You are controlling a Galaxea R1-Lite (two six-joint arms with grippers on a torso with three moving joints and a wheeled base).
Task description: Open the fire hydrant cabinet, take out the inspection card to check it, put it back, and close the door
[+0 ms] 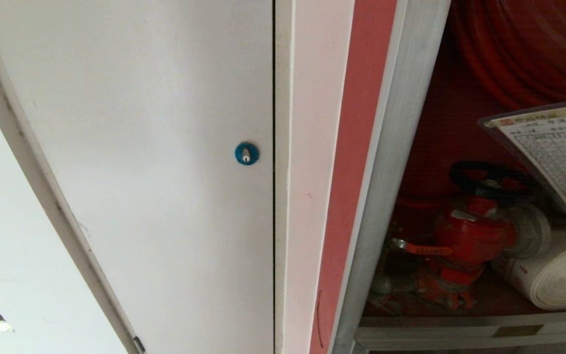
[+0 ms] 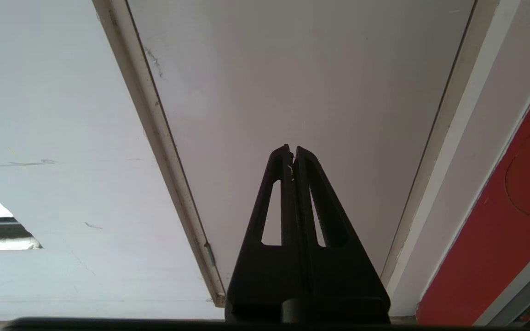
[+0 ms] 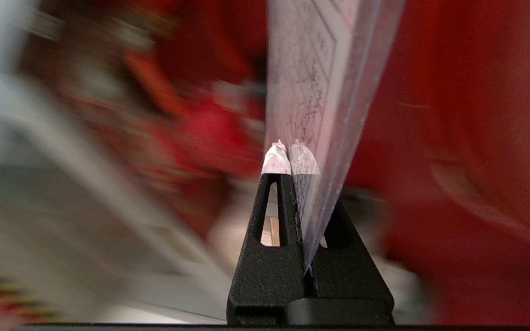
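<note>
right end effector (image 3: 291, 151): we're seeing it clamped tight on one edge of the inspection card (image 1: 555, 150); the card is standing edge-on between the taped fingertips (image 3: 275, 161), nothing else in the grip.
card location: we're reading it as hanging in the air inside the open fire hydrant cabinet (image 1: 391, 162), at the far right of the head view, in front of the red hose reel (image 1: 523, 49) and above the valve (image 1: 469, 231).
left end effector (image 2: 292, 151): fingers are pressing together on nothing, parked facing the white-grey panel (image 1: 165, 172) with the blue lock (image 1: 246, 153).
risk, slip: we're judging the pinch as deep between the fingers, but a fast swing could be twisting the glossy sleeve out of the fingers.
risk, snag: a card corner could be catching the black handwheel (image 1: 492, 178) or the reel while we're moving it.
risk, drop: if it's falling, it's likely landing behind the valve or the white rolled hose (image 1: 558, 275), awkward to recover.
risk, bend: pushing the thin card against the cabinet's silver frame would be creasing it.
in the way: valve, handwheel and hose are crowding the lower compartment; the frame post is standing between cabinet and panel.
door: not showing in any view, so we can't be telling how far it's swung.
</note>
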